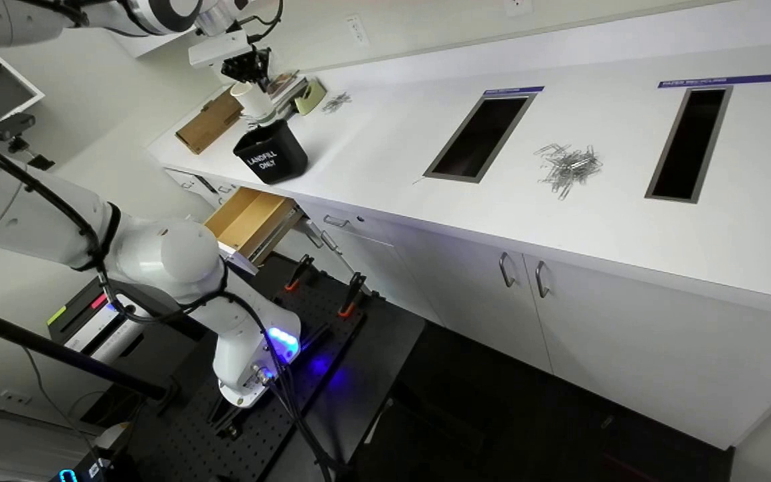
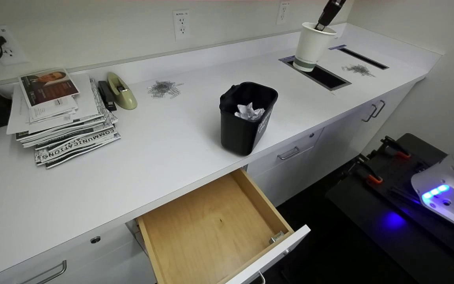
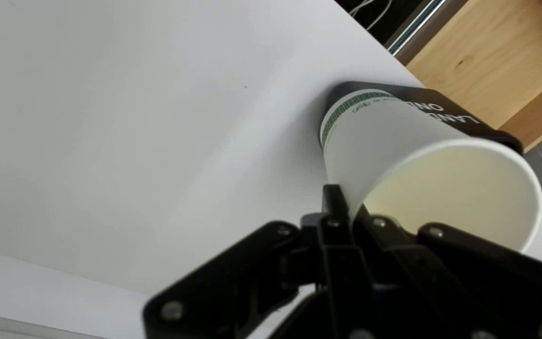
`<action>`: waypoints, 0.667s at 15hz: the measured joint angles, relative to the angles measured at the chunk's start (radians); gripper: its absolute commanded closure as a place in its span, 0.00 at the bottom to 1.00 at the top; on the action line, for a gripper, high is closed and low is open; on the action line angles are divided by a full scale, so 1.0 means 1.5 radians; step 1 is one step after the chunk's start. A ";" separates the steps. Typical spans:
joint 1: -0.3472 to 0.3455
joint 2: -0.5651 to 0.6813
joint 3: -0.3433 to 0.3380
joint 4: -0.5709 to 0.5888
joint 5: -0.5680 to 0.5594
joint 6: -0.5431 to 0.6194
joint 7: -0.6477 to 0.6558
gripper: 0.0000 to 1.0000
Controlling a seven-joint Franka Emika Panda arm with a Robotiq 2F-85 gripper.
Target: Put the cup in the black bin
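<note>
The white paper cup [image 1: 256,106] has a green band near its base. It also shows in an exterior view [image 2: 309,49] and in the wrist view [image 3: 388,127]. My gripper [image 1: 262,79] is shut on the cup's rim, with one finger inside and one outside. It also shows in an exterior view [image 2: 320,26] and in the wrist view [image 3: 352,214]. The cup hangs tilted in the air, mouth up. The black bin [image 1: 278,154], lettered "LANDFILL ONLY", stands upright on the counter. It also shows in an exterior view [image 2: 238,132]; in the wrist view [image 3: 445,107] the cup partly covers it.
Crumpled paper [image 2: 249,112] lies in the bin. An open wooden drawer [image 2: 211,232] juts out below the counter edge. A magazine stack [image 2: 65,122], a tape dispenser [image 2: 122,91], paperclips [image 2: 164,89], a cardboard box [image 1: 210,122] and recycling slots [image 1: 482,137] are on the counter.
</note>
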 measured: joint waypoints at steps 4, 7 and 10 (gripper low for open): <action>0.039 0.014 0.049 0.005 0.019 0.033 -0.004 0.99; 0.051 0.052 0.092 0.005 0.019 0.125 0.005 0.99; 0.055 0.107 0.128 0.006 -0.007 0.228 0.037 0.99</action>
